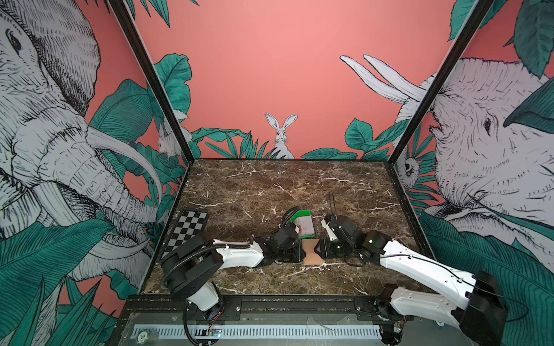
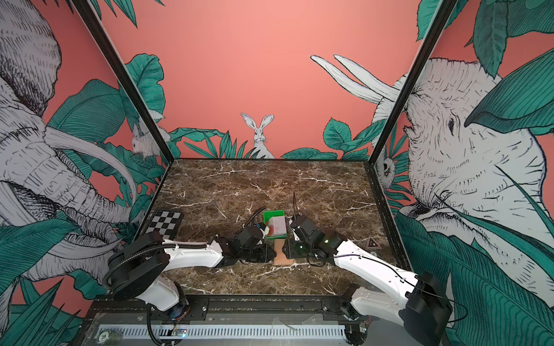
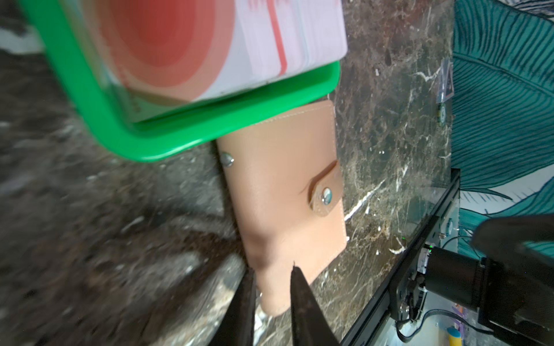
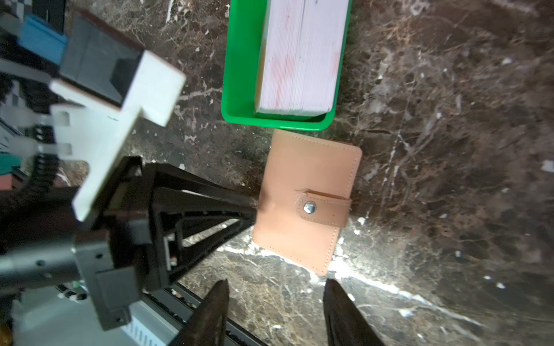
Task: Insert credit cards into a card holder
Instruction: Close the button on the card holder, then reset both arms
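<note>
Two grippers flank the snapped-shut tan card holder [image 4: 305, 179], which lies flat toward the desk's [image 1: 269, 185] front edge, midway along, just beside the green tray [image 4: 239, 90] of stacked credit cards [image 4: 299, 60]. Your right gripper [image 4: 275, 283] is spread wide, holding nothing. Your left gripper [image 3: 272, 268] stands narrowly parted at the holder's edge; you cannot tell whether it pinches.

Pink jungle-mural walls [image 1: 269, 75] enclose a marble tabletop [image 1: 269, 185].
</note>
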Controlling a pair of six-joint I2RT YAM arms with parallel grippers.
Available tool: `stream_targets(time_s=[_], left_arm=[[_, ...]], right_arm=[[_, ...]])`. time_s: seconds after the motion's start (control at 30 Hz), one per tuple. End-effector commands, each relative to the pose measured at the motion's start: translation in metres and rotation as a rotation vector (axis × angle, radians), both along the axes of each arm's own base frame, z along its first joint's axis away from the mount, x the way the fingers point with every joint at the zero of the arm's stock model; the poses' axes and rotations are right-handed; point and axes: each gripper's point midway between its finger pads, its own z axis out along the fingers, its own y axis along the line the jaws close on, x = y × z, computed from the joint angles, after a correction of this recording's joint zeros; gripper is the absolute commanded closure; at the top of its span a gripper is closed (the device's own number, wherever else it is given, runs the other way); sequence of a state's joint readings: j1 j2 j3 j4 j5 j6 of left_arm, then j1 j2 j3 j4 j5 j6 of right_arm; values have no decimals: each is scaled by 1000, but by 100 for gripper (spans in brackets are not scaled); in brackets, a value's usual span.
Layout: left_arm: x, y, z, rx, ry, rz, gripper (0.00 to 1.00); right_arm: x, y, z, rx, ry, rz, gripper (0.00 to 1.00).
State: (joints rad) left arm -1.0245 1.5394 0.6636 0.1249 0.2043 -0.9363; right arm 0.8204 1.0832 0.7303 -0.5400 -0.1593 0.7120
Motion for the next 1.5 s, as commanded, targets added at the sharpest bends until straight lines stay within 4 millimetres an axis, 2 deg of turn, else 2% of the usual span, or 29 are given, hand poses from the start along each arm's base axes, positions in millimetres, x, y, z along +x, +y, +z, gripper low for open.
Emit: stream_targets(time_s=[0.0,0.07,0.17,0.3,0.47,0.53,0.77,0.9,1.07,1.17,1.3,1.47], left_arm=[[8,11,18,37,-49,13,72],[13,19,26,44,-68,27,66],[19,32,39,68,-97,45,55],[27,51,56,83,-131,68,36],[38,80,71,131,-186,97,8],[41,94,73,153,-185,120,1],[49,129,81,149,-221,195,1],[52,152,85,207,-254,236,1],[57,177,90,325,-345,260,1],[66,204,94,421,-409,311,1],[78,222,101,492,-521,311,1],[94,252,109,511,-570,375,1]], right_arm=[[1,-11,6,-20,-60,-8,28],[3,-15,11,-20,-89,-16,18],[6,-27,15,-59,-133,-37,12],[13,-43,18,-123,-183,-87,9],[20,-53,28,-175,-217,-110,4],[21,-53,35,-197,-217,-93,2],[33,-65,52,-265,-284,-128,3],[39,-71,60,-277,-350,-138,4],[50,-97,68,-349,-468,-246,2],[52,-111,71,-384,-522,-286,2],[54,-122,77,-389,-591,-316,2],[58,-122,81,-386,-670,-294,2]])
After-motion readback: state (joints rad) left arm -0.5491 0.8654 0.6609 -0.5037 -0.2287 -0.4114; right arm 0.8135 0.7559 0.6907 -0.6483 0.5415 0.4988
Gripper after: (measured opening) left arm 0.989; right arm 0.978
